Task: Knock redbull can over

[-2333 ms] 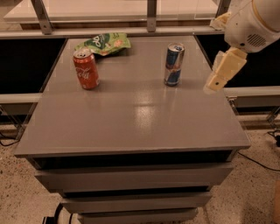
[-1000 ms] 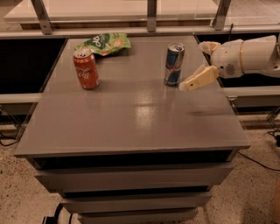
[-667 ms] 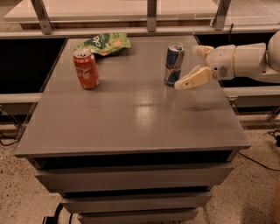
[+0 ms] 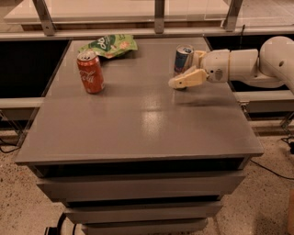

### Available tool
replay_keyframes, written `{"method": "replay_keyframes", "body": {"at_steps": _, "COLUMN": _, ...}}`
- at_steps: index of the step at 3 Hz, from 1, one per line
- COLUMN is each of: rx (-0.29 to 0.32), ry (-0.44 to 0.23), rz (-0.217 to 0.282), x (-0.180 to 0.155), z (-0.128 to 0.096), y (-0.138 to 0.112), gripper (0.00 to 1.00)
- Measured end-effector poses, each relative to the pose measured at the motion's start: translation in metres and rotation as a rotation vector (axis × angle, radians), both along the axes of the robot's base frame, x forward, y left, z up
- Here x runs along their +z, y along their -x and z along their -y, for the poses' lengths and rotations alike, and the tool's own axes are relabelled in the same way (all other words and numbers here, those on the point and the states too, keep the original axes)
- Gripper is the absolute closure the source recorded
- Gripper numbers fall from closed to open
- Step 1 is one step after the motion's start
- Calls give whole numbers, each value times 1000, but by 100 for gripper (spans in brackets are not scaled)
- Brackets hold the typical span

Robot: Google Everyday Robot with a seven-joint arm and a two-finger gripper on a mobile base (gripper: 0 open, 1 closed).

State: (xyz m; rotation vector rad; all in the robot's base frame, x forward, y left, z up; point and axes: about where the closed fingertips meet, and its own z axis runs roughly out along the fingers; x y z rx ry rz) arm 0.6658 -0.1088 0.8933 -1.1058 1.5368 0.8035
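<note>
The redbull can (image 4: 183, 56), slim, blue and silver, stands upright at the back right of the grey table (image 4: 138, 124). My gripper (image 4: 183, 73) reaches in from the right at the can's height. It is open, with one cream finger (image 4: 187, 78) across the front of the can's lower part and the other finger (image 4: 199, 56) just behind the can on the right. The can's base is hidden by the front finger.
A red cola can (image 4: 90, 71) stands at the back left of the table. A green snack bag (image 4: 109, 45) lies behind it near the back edge. A shelf with metal posts (image 4: 159, 13) runs behind the table. The white arm (image 4: 257, 62) overhangs the right edge.
My gripper has moved left from beside the table's right edge and dropped to the can's height. Its front finger now crosses the can's lower part. The can still stands upright.
</note>
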Motion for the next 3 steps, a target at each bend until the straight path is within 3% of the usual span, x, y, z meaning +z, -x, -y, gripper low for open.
{"method": "replay_keyframes", "body": {"at_steps": 2, "rx": 67, "ry": -24, "rz": 20, "x": 16, "z": -8, "y": 6, "gripper": 65}}
{"method": "replay_keyframes", "body": {"at_steps": 3, "rx": 79, "ry": 52, "rz": 33, "x": 28, "z": -4, "y": 22, "gripper": 88}}
